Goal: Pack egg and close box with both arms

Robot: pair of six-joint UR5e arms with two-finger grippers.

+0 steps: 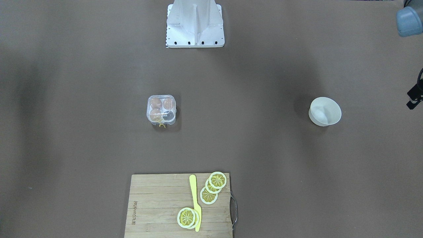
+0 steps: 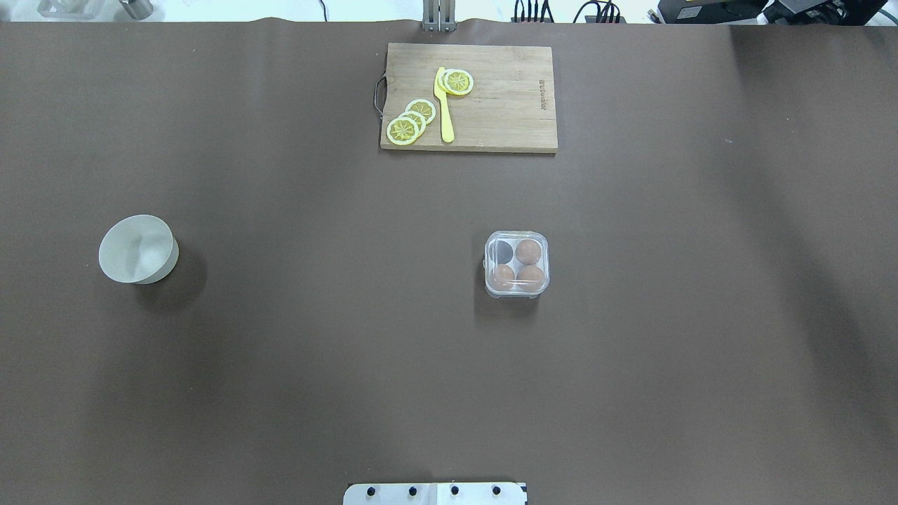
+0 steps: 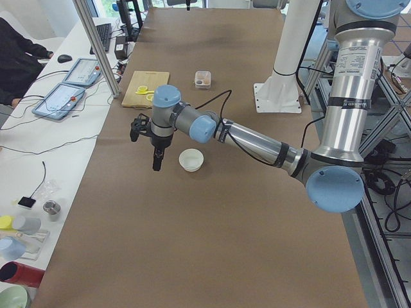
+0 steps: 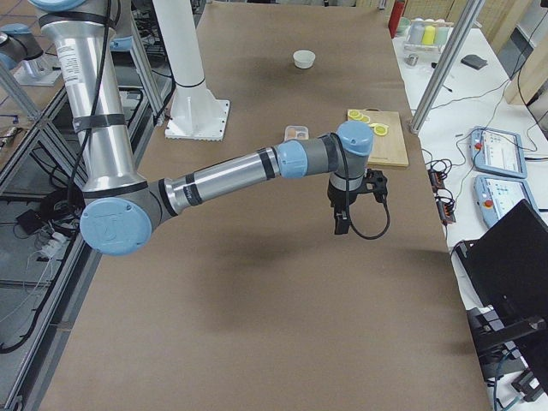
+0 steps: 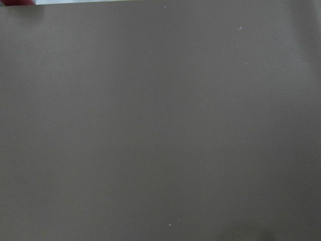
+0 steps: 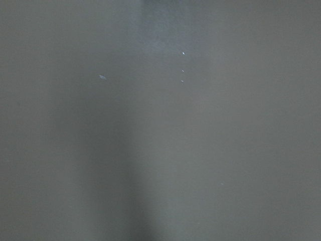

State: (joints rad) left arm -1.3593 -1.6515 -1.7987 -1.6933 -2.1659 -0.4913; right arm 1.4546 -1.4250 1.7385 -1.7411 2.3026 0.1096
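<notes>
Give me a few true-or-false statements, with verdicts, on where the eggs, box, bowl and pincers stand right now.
1. The box holds three eggs, with one cup empty. True.
2. The white bowl holds an egg. False: it looks empty.
3. A yellow knife lies on the cutting board between lemon slices. True.
4. The left pincer grips the box. False: it hangs over bare table beside the bowl, far from the box.
</notes>
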